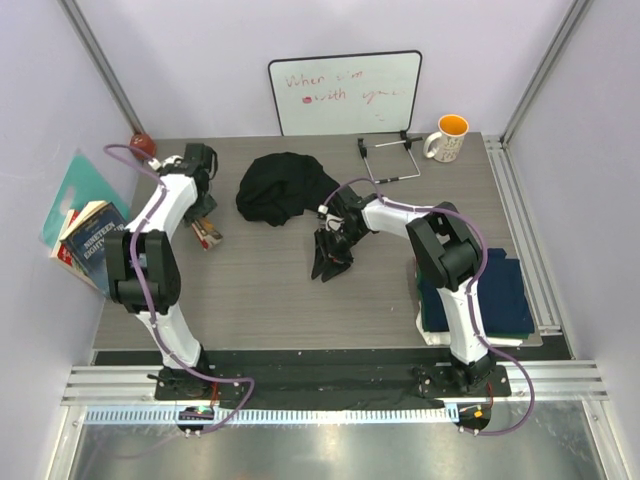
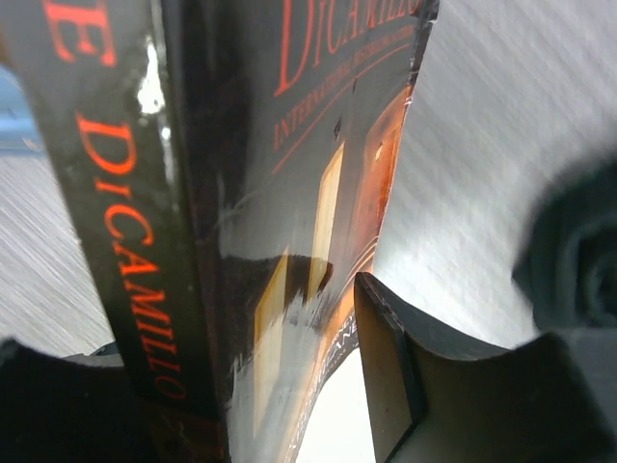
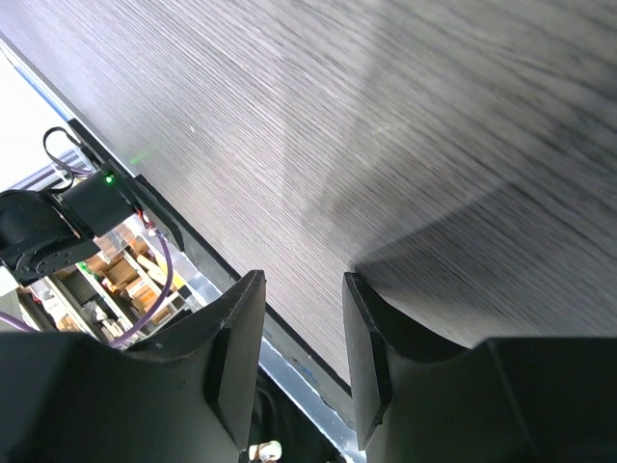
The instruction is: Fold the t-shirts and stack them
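A black t-shirt [image 1: 280, 188] lies crumpled at the back middle of the table. A folded navy stack of shirts [image 1: 490, 295] sits at the right edge, partly behind the right arm. My left gripper [image 1: 204, 222] is at the left of the table, shut on a dark book with orange "DiCamillo" lettering [image 2: 241, 193]. The book fills the space between the jaws; one finger [image 2: 386, 376] shows, the other is hidden behind it. My right gripper [image 1: 330, 258] is open and empty over bare table, a little in front of the black shirt; tabletop and the table's edge show between its fingers [image 3: 366, 357].
Several books [image 1: 90, 240] and a teal folder [image 1: 75, 185] lean at the left edge. A whiteboard [image 1: 345, 92], an orange-lined mug [image 1: 447, 138], a wire stand [image 1: 390, 160] and a red ball [image 1: 142, 143] are along the back.
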